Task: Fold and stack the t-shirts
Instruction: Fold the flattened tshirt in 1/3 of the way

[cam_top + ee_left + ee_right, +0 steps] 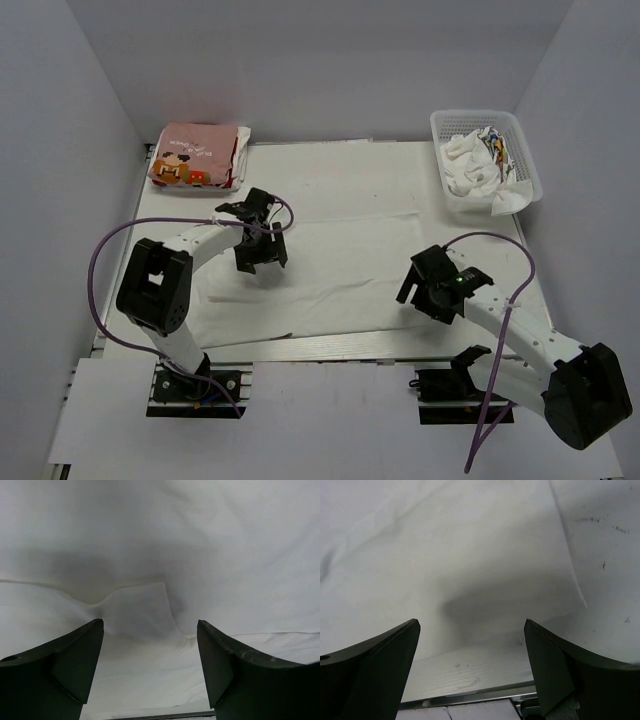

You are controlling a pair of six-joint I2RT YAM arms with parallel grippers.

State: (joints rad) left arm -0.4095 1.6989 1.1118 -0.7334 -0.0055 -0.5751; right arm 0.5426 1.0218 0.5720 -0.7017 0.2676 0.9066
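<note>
A large white t-shirt [340, 270] lies spread flat across the middle of the table. A pink t-shirt [198, 155] with an orange-brown cartoon print sits folded at the back left corner. My left gripper [262, 250] hangs open over the left part of the white shirt. In the left wrist view a small raised fold [142, 607] of the cloth lies just ahead of the left gripper [150, 630]. My right gripper [427, 288] is open over the shirt's near right edge. Its wrist view shows that edge and corner [570, 590] ahead of the right gripper [471, 630], nothing between the fingers.
A white plastic lattice basket [475, 114] holding crumpled white and printed cloth stands at the back right. Bare table [340, 180] shows behind the white shirt. The table's near metal edge [470, 697] runs just below the right gripper. White walls enclose the left, back and right sides.
</note>
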